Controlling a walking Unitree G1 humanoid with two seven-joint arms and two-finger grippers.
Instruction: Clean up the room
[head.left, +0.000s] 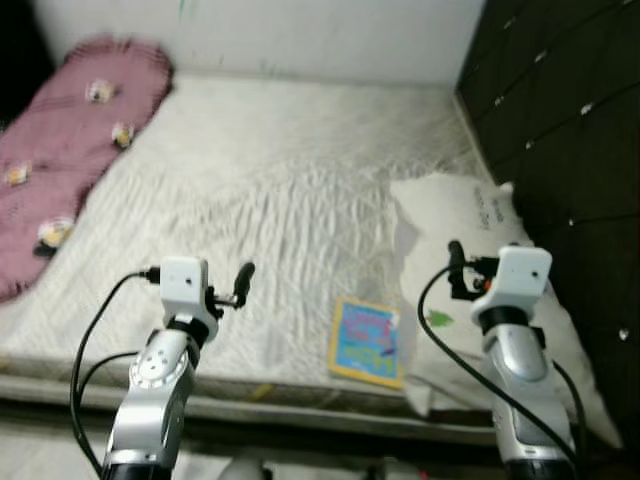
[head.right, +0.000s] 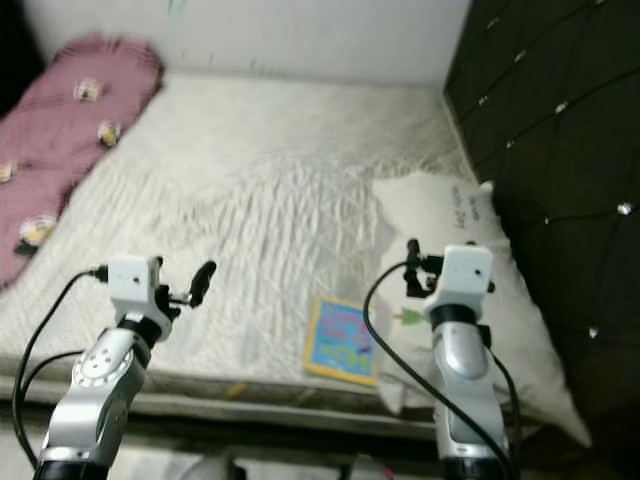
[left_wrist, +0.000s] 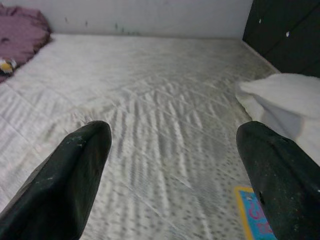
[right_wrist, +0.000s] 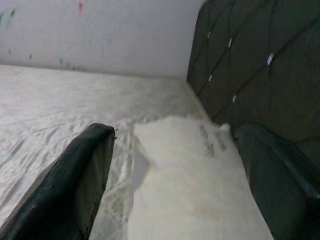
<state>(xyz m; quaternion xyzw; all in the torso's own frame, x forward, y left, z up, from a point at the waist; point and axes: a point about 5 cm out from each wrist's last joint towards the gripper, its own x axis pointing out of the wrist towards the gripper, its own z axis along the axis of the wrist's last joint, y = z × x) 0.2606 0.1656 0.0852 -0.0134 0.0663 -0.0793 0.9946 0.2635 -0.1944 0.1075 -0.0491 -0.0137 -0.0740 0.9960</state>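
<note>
While both arms are raised over the bed (head.left: 270, 190), the left gripper (left_wrist: 172, 175) and right gripper (right_wrist: 175, 175) are held with fingers spread apart, nothing between them. A colourful book (head.left: 366, 341) is seen near the mattress edge, touching the white pillow (head.left: 455, 215); a pink blanket (head.left: 70, 140) is bunched at the far left.

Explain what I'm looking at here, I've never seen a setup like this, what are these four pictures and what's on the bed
A humanoid robot stands at the side of a bed. Two pictures come from cameras in its head, looking down; two come from cameras on its wrists, looking along black fingers. The left gripper and right gripper are raised over the bed edge, both open and holding nothing. On the white mattress lie a pink blanket at the far left, a white pillow by the dark padded headboard, and a colourful book near the front edge beside the pillow.
</note>
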